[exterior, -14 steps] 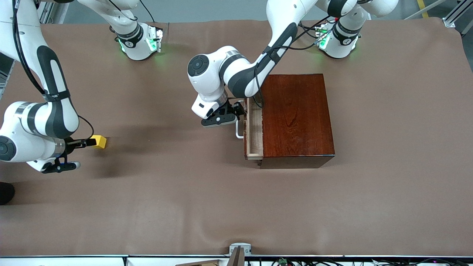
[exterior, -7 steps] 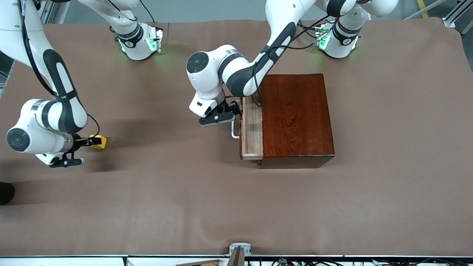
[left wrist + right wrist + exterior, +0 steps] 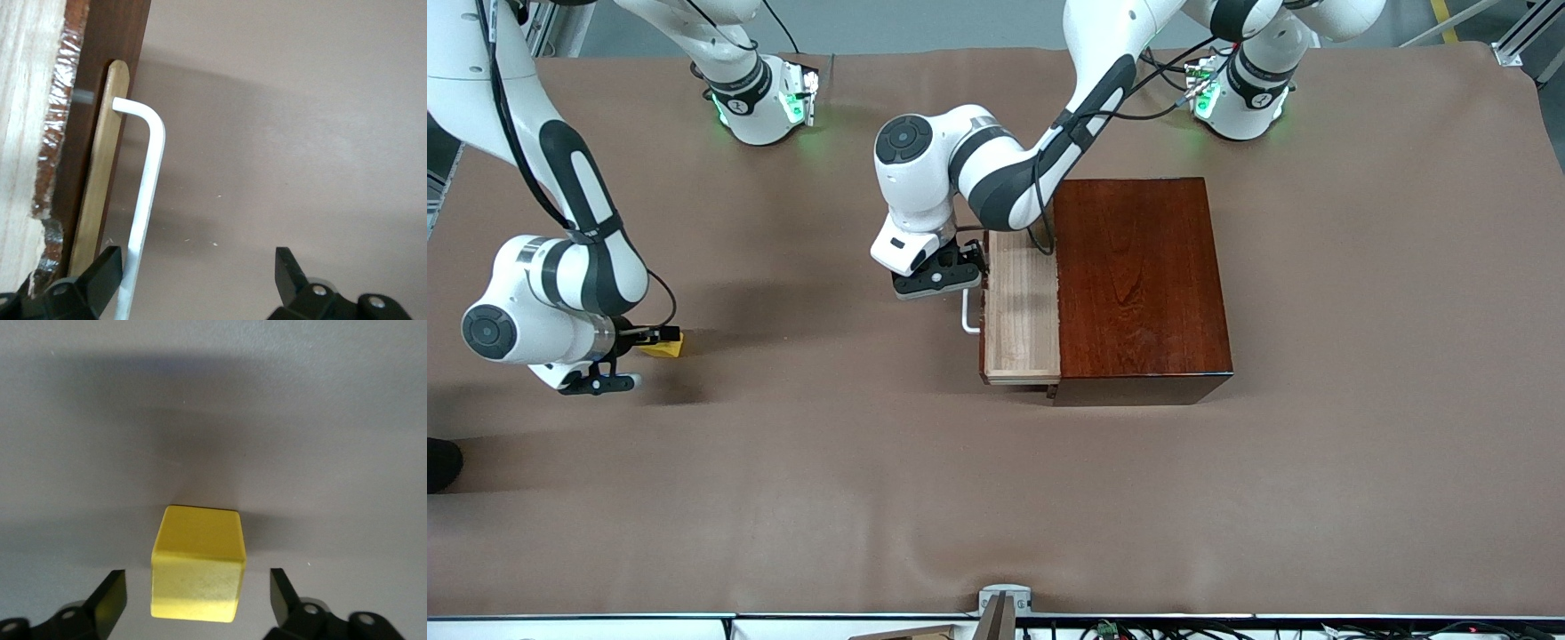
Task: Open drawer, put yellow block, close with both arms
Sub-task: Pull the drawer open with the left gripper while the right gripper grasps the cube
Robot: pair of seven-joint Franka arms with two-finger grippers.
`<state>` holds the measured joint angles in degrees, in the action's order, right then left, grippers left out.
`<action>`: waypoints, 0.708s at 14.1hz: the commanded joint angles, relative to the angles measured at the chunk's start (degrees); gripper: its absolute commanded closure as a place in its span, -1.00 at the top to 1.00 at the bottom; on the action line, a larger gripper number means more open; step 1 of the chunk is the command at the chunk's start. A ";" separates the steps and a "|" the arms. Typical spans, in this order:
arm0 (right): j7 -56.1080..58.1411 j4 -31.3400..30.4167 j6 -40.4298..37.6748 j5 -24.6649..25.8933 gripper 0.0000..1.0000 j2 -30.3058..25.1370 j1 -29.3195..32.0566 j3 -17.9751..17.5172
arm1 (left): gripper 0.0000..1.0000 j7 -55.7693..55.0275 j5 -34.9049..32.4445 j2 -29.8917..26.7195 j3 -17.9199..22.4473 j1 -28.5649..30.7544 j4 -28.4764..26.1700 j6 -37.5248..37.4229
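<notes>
The right wrist view shows what the front view cannot: the right gripper [image 3: 198,600] has its fingers [image 3: 110,600] spread apart, with the yellow block [image 3: 198,572] sitting between them on the brown table cover [image 3: 213,420], a clear gap on each side, so nothing is grasped. From the front, that gripper [image 3: 645,342] is low over the table toward the right arm's end, and only a corner of the block [image 3: 665,345] shows past its black fingertips. The left wrist view shows the left gripper [image 3: 199,280] with its jaws wide apart, one finger [image 3: 100,280] just beside the white handle [image 3: 143,200], which passes between the jaws; the jaws are not clenched on it. Whether that finger touches the bar cannot be told. The front view shows the left gripper [image 3: 951,276] beside the handle [image 3: 967,317] at the front of the drawer [image 3: 1021,307], which stands partly pulled out of the reddish wooden box [image 3: 1138,280]. The light wood floor of the drawer lies bare, with nothing in it. The block is well apart from the drawer.
</notes>
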<state>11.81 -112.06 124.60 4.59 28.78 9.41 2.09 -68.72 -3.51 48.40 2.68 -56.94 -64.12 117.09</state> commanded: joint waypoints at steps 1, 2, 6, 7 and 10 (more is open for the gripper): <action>-1.26 -2.46 0.82 -0.19 -0.24 -2.06 0.78 -0.68 | 1.00 -1.60 1.66 0.74 -0.22 -0.37 2.07 1.56; -2.14 -2.38 0.38 -0.19 -0.55 -1.97 0.69 -0.68 | 1.00 -1.60 1.66 0.73 -0.22 -0.19 2.07 1.91; -2.59 -1.94 -1.63 -0.28 -1.00 -1.97 0.34 -0.77 | 1.00 -1.60 1.57 -0.84 0.31 0.16 1.98 1.22; -2.76 -1.85 -2.08 -0.28 -1.00 -1.97 0.34 -0.86 | 1.00 -1.51 1.31 -1.46 0.49 0.25 1.98 0.52; -2.76 -1.41 -4.18 -1.24 -1.00 -2.24 0.43 -0.95 | 1.00 -1.16 0.78 -3.48 2.85 0.34 1.72 -2.90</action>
<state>9.69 -112.55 122.34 4.45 28.62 9.38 1.76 -69.72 -2.75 46.83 4.13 -56.60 -62.22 117.50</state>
